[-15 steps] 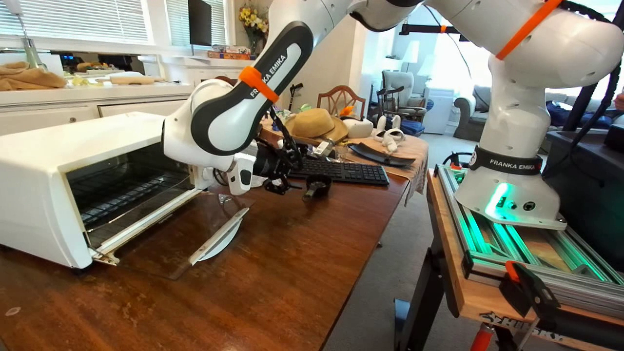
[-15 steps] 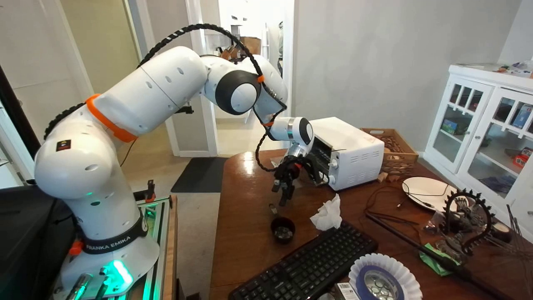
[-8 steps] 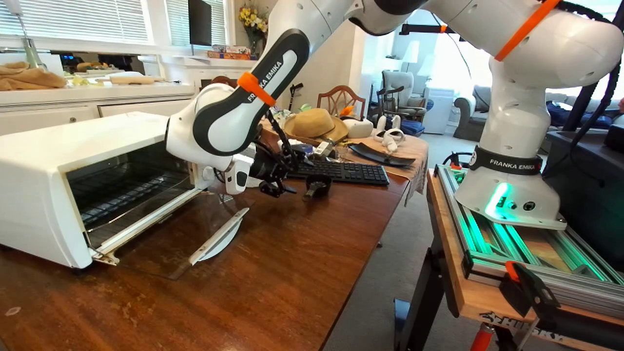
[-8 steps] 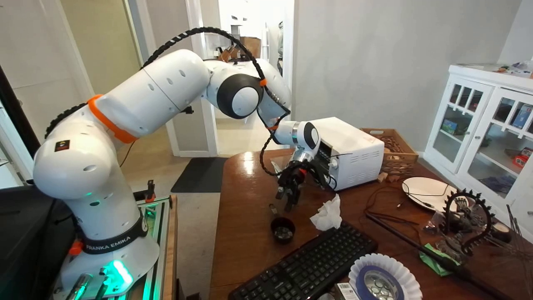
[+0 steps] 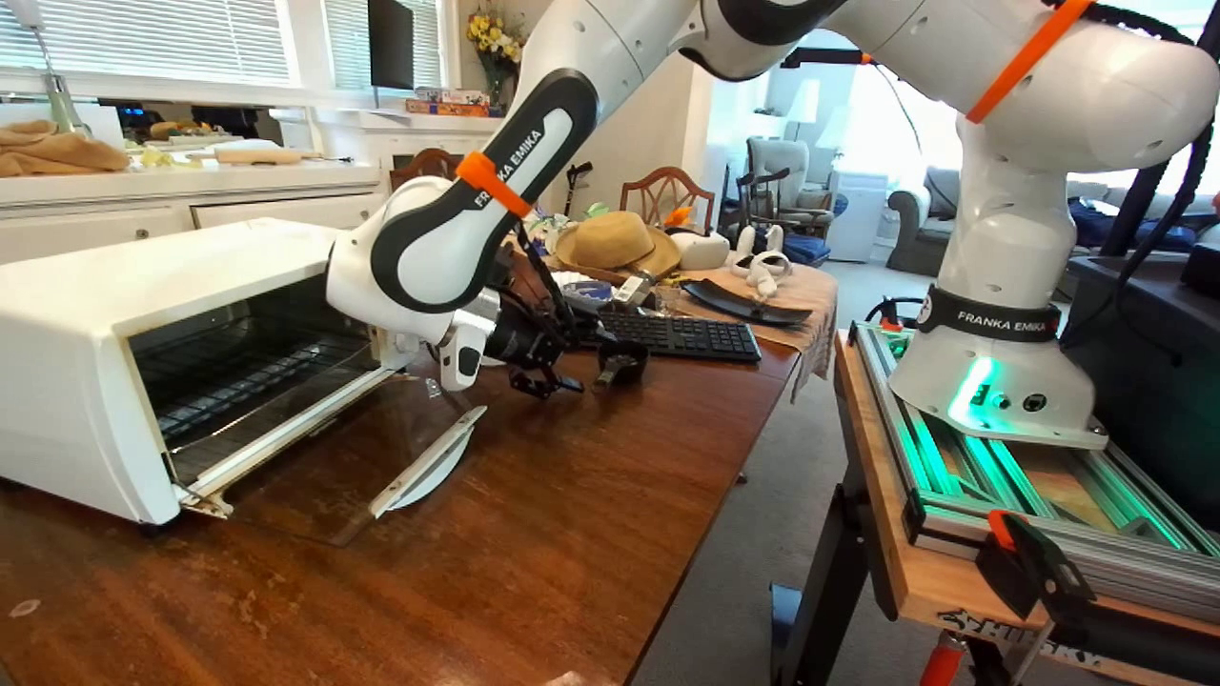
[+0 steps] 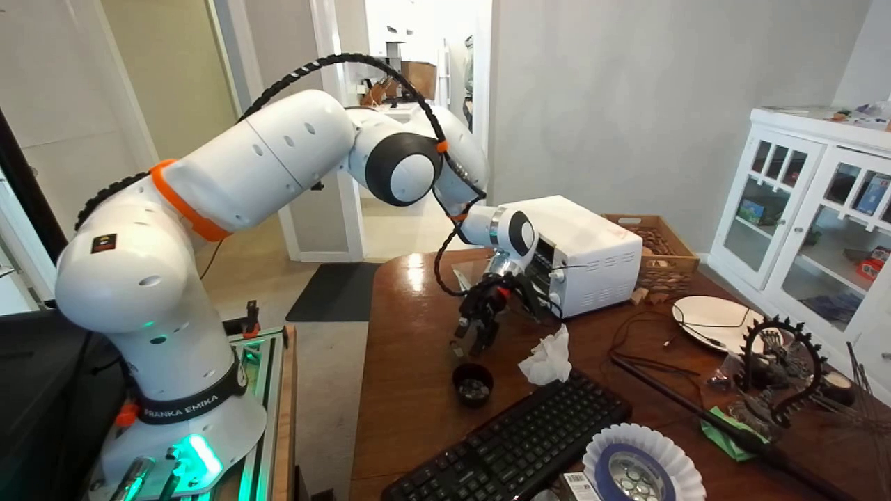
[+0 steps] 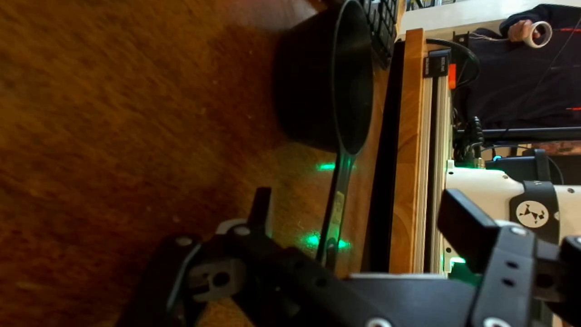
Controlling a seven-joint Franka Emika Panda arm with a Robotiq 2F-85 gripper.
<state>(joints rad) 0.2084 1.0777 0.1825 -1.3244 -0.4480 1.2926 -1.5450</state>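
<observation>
A white toaster oven [image 5: 67, 381] stands at the left on a brown wooden table [image 5: 534, 534], seen in an exterior view. Its glass door [image 5: 429, 463] hangs folded down over the tabletop, and a wire rack [image 5: 238, 385] shows in the dark interior. Right of the oven, a white robot arm [image 5: 448, 248] with black joints and orange bands reaches down from above, ending in a black gripper [image 7: 361, 211]. The gripper is low over the table, its fingers [image 7: 467, 225] spread wide and holding nothing. Just beyond them to the right, a black cup [image 7: 313, 91] with a long, slim handle [image 7: 337, 209], like a measuring cup, sits upright on the tabletop. The handle points toward the gripper; in the wrist view it runs between the two fingers, with a gap on either side. In an exterior view the inside of the cup shows greyish patches, too dim to tell whether contents or glare. A black keyboard [image 5: 696, 338] lies close behind the cup, with a crumpled white tissue [image 6: 546, 356] beside it in an exterior view. Past it come a straw hat [image 5: 620, 243], a white headset [image 5: 702, 251] and a curved black panel [image 5: 748, 303] on a peach cloth [image 5: 820, 295]. At the right, the arm's white base [image 5: 1001, 386], lit green, is mounted on metal rails [image 5: 1144, 572] on a wooden workbench [image 5: 925, 581].
</observation>
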